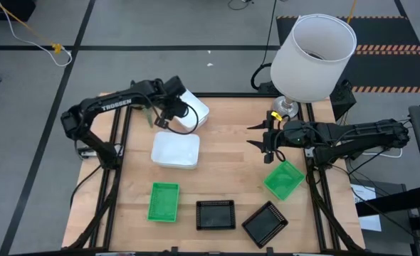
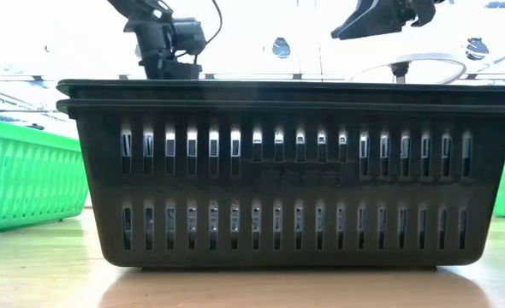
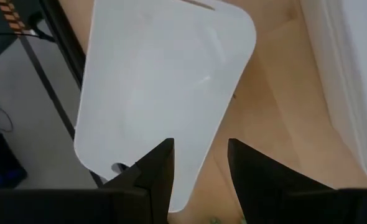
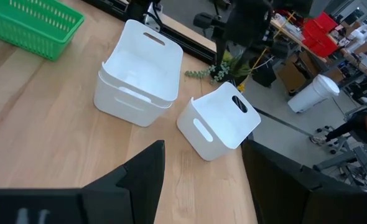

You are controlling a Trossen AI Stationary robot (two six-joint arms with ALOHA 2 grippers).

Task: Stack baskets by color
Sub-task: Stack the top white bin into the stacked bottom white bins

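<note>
The lampshade [image 1: 315,48] stands at about one o'clock, at the table's [image 1: 224,153] far edge. Near the centre, toward ten o'clock, sits a stack of two white baskets [image 1: 176,151]; a third white basket [image 1: 195,112] lies tilted at eleven o'clock, near the far edge. The left gripper [image 1: 164,122] hovers over this tilted basket, its fingers [image 3: 155,171] parted and straddling the rim without clamping it. The right gripper [image 1: 258,136] hangs at two o'clock, half open, holding nothing. Green baskets rest at four [image 1: 283,178] and seven o'clock [image 1: 163,201]; black baskets at six [image 1: 216,214] and five [image 1: 265,222].
</note>
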